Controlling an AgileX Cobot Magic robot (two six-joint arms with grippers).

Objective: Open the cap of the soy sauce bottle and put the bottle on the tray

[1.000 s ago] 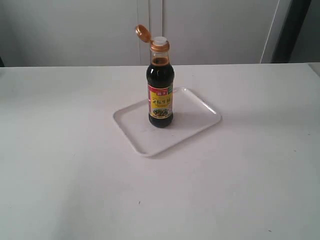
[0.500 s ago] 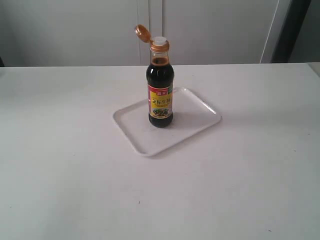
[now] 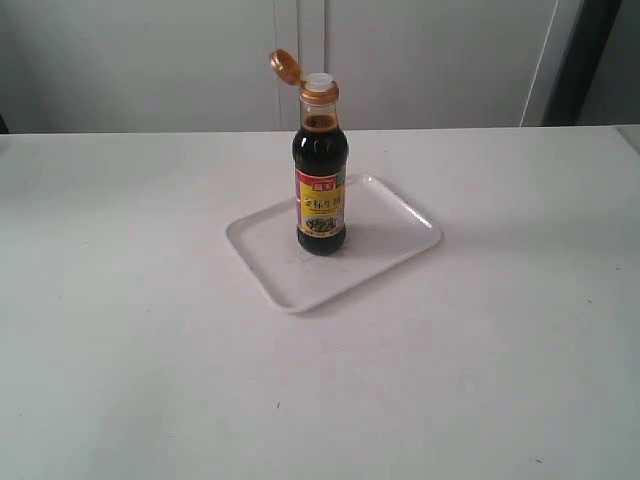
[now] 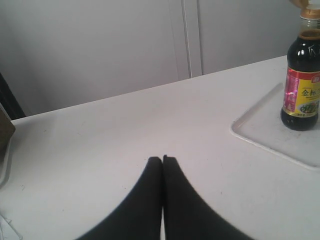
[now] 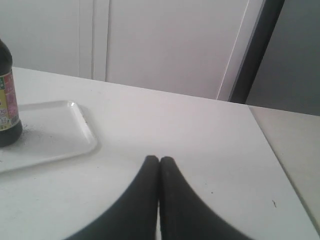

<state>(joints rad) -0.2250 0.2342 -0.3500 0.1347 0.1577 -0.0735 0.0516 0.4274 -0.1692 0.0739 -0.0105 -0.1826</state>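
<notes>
The soy sauce bottle [image 3: 321, 185] stands upright on the white tray [image 3: 390, 225] in the middle of the table. Its copper-orange cap [image 3: 285, 66] is flipped back on its hinge, and the white spout [image 3: 320, 80] shows. The left wrist view has the bottle [image 4: 301, 85] on the tray [image 4: 260, 132] well off from my left gripper [image 4: 162, 159], which is shut on nothing. In the right wrist view the bottle [image 5: 7, 107] sits at the picture's edge on the tray [image 5: 55, 132], and my right gripper [image 5: 159, 159] is shut and empty. Neither gripper shows in the exterior view.
The white table [image 3: 150, 330] stretches round the tray. A pale wall with panel seams [image 3: 300, 40] stands behind it. The table's right edge [image 5: 272, 150] shows in the right wrist view, with a dark upright strip [image 3: 580, 60] beyond.
</notes>
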